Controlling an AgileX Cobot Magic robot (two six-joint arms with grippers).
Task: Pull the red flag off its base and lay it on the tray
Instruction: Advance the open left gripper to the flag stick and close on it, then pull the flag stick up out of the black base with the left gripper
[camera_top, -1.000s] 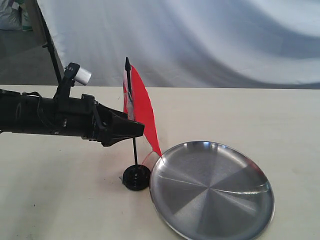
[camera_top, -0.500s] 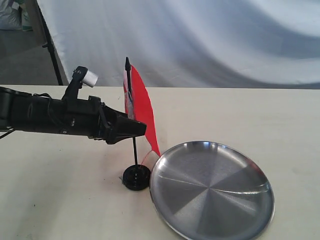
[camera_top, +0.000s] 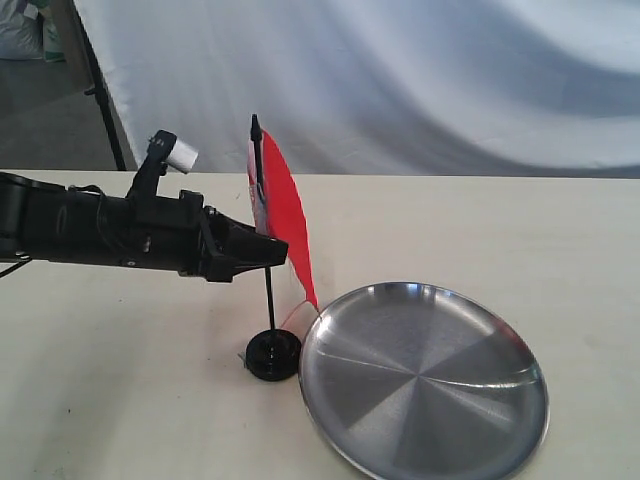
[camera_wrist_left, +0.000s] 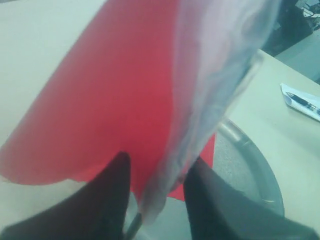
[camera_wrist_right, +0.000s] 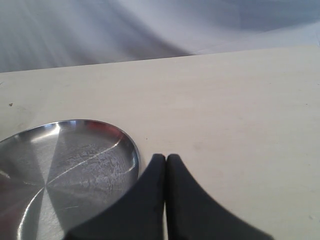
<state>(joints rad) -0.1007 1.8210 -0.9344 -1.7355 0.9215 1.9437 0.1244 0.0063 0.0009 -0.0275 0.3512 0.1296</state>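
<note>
The red flag (camera_top: 285, 215) stands upright on its thin black pole in the black base (camera_top: 272, 355), right beside the left rim of the steel tray (camera_top: 425, 380). My left gripper (camera_top: 278, 252) reaches in from the left at mid-pole height. In the left wrist view its jaws (camera_wrist_left: 157, 167) stand open, with the red flag (camera_wrist_left: 110, 100), its whitish patch and the pole (camera_wrist_left: 132, 230) in the gap; the tray (camera_wrist_left: 250, 160) lies behind. My right gripper (camera_wrist_right: 166, 157) is shut and empty above the table, beside the tray (camera_wrist_right: 65, 165). It does not show in the exterior view.
A white cloth backdrop (camera_top: 420, 80) hangs behind the beige table (camera_top: 500, 230). A black stand leg (camera_top: 100, 90) rises at the back left. A pen on a slip of paper (camera_wrist_left: 302, 100) lies on the table beyond the tray.
The left arm has shifted a little, and its fingertips have settled around the pole. Flag, base and tray have not moved.
</note>
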